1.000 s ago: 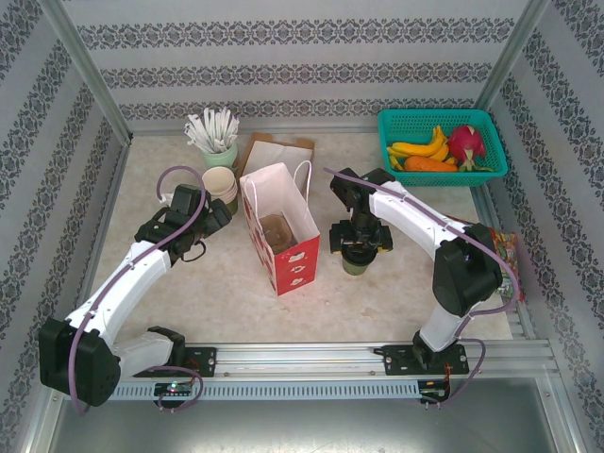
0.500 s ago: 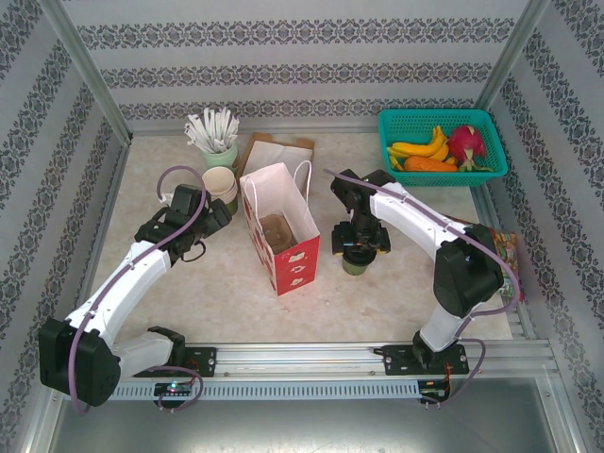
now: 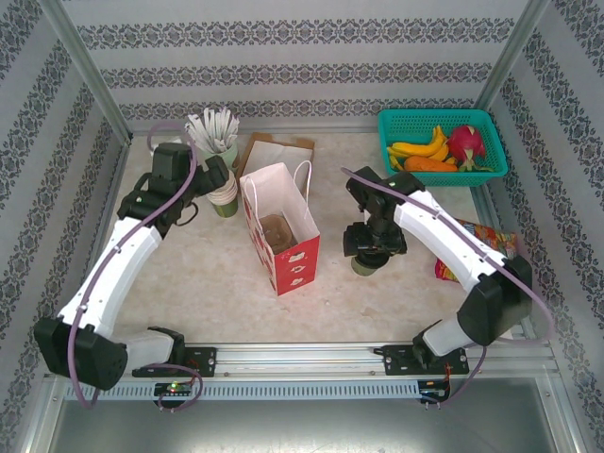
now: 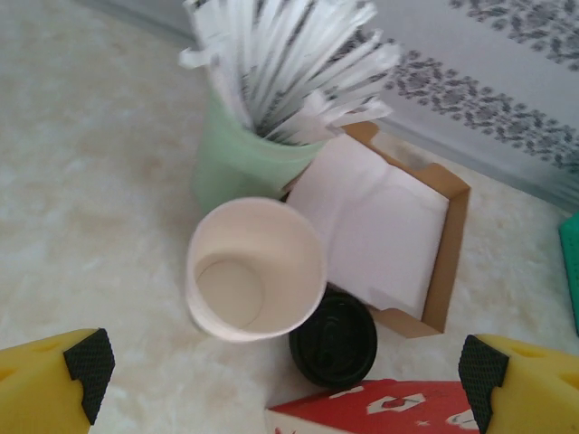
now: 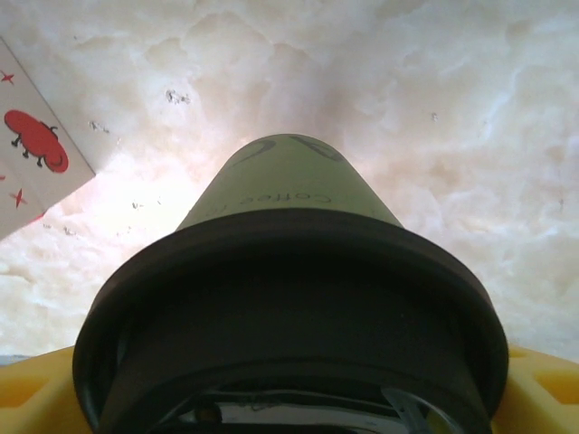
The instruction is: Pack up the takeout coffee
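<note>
One takeout coffee [image 3: 363,265], an olive-green cup with a black lid [image 5: 289,307], is right of the white paper bag [image 3: 280,226]. My right gripper [image 3: 373,240] comes down over it. Its yellow fingers [image 5: 36,389] press the lid's sides, so it is shut on the cup. A loose black lid lies by the bag's back left corner. My left gripper [image 4: 279,362] hovers above it, wide open, nothing between its pads [image 4: 80,360]. In the top view the left gripper [image 3: 215,179] is over the cup stack.
A stack of cream-white cups [image 4: 256,268], a mint-green cup of white sticks [image 4: 237,167] and a brown napkin box [image 4: 380,226] crowd the loose black lid. A teal fruit basket [image 3: 440,114] sits back right. A snack packet [image 3: 472,247] lies under the right arm. Something brownish lies inside the bag.
The left arm has swung back toward the cup stack, still open. The right gripper has closed in on the olive cup and shifted slightly right, its elbow swinging outward.
</note>
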Available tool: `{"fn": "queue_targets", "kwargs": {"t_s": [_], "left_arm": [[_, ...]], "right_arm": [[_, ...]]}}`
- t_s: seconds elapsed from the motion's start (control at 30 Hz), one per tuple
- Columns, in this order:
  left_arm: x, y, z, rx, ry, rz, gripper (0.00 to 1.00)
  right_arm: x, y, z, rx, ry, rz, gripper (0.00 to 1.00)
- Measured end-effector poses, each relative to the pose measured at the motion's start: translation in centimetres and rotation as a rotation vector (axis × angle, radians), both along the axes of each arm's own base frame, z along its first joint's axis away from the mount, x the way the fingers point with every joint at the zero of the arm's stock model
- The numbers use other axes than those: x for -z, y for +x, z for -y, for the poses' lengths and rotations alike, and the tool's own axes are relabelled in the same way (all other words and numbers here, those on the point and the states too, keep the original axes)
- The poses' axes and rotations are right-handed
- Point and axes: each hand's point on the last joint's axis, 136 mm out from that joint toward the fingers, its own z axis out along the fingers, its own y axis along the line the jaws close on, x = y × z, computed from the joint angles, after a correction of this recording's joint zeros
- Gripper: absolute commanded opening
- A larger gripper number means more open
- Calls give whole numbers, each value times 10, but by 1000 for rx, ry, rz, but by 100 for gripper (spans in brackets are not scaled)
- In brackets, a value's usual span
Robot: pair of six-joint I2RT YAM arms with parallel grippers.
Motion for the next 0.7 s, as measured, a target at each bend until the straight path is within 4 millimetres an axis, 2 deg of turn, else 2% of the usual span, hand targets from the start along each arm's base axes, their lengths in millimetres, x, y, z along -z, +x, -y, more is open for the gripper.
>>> {"fn": "queue_targets", "kwargs": {"t_s": [0.23, 0.4, 0.57, 0.7], "left_arm": [[-5, 37, 34, 243, 88, -9, 100], [-23, 58, 67, 479, 135, 23, 100], [-31, 63, 99, 723, 153, 20, 92], [-19, 60, 115, 883, 162, -27, 86]], "right_arm": [[-24, -24, 10, -14, 17, 28, 76], [-44, -38, 16, -23, 30, 49, 75], [-63, -48, 19, -35, 41, 70, 75], [-77, -53, 17, -51, 55, 86, 74]]}}
